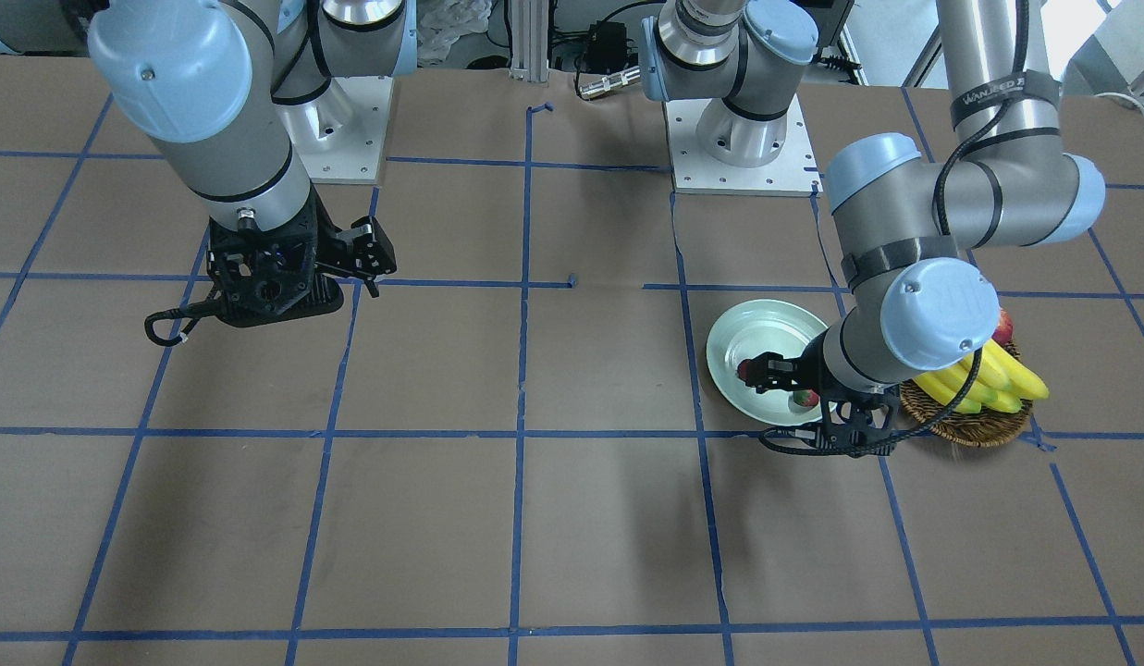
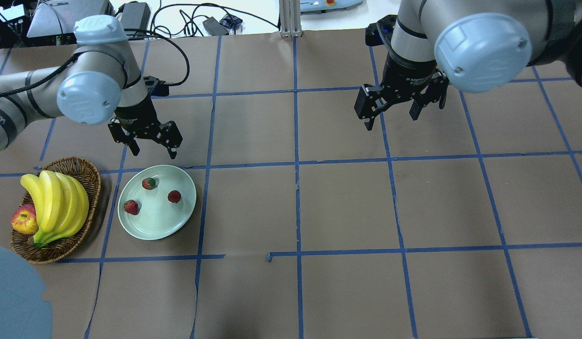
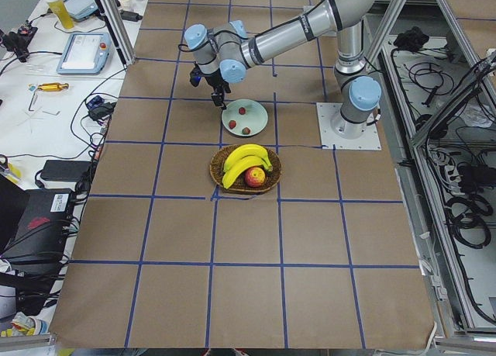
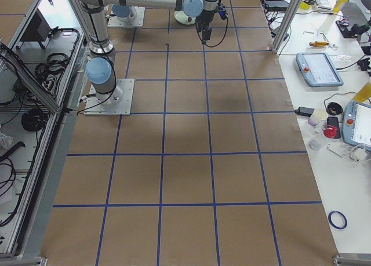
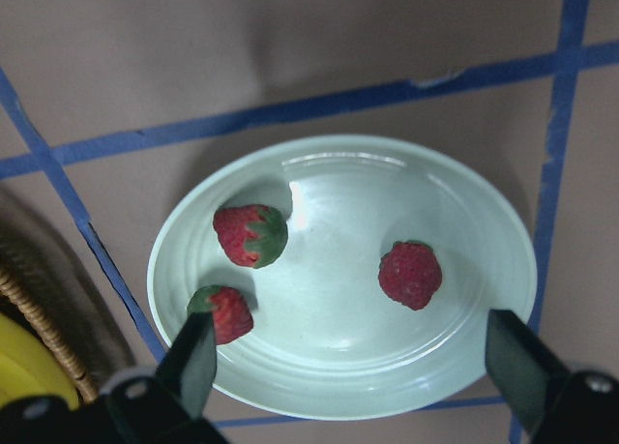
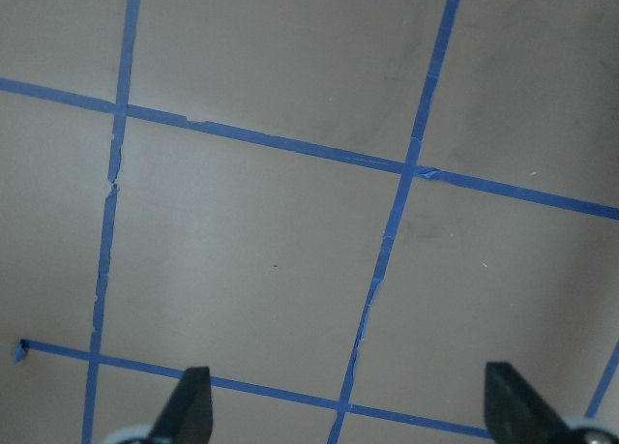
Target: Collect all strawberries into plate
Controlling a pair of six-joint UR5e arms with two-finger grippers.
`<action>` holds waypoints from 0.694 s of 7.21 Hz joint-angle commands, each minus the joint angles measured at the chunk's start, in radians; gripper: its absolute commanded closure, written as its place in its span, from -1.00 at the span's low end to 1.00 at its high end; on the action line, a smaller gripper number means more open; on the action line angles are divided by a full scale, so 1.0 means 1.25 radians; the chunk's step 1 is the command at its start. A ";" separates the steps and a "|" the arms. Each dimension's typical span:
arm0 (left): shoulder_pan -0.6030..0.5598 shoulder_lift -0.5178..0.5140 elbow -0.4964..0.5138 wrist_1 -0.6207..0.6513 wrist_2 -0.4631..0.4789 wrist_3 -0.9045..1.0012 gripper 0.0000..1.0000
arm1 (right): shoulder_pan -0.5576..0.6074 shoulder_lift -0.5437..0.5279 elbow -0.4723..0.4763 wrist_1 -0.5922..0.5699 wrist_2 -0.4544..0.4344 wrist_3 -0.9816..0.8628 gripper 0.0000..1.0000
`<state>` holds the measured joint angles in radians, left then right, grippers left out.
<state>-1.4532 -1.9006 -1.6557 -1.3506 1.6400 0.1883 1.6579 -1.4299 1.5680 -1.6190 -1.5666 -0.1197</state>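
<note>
Three strawberries (image 2: 148,183) (image 2: 174,196) (image 2: 131,206) lie apart inside the pale mint-green plate (image 2: 159,223) at the table's left. They also show in the left wrist view (image 5: 251,235) (image 5: 411,275) (image 5: 224,311), on the plate (image 5: 338,328). My left gripper (image 2: 153,153) hovers open and empty above the plate's far rim; its fingers (image 5: 193,362) frame the plate. In the front-facing view the left gripper (image 1: 762,374) and arm cover part of the plate (image 1: 766,328). My right gripper (image 2: 390,120) is open and empty over bare table at the far right, as its wrist view (image 6: 353,405) shows.
A brown wicker basket (image 2: 86,172) stands just left of the plate, holding a bunch of bananas (image 2: 55,200) and a red-yellow apple (image 2: 23,221). The brown table carries a grid of blue tape lines (image 2: 295,165).
</note>
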 commanded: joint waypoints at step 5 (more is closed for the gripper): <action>-0.088 0.141 0.159 -0.290 -0.014 -0.163 -1.00 | 0.000 -0.035 -0.001 0.014 -0.025 0.068 -1.00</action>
<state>-1.5251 -1.7335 -1.4735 -1.6353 1.6234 0.0075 1.6568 -1.4702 1.5659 -1.6071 -1.5979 -0.0362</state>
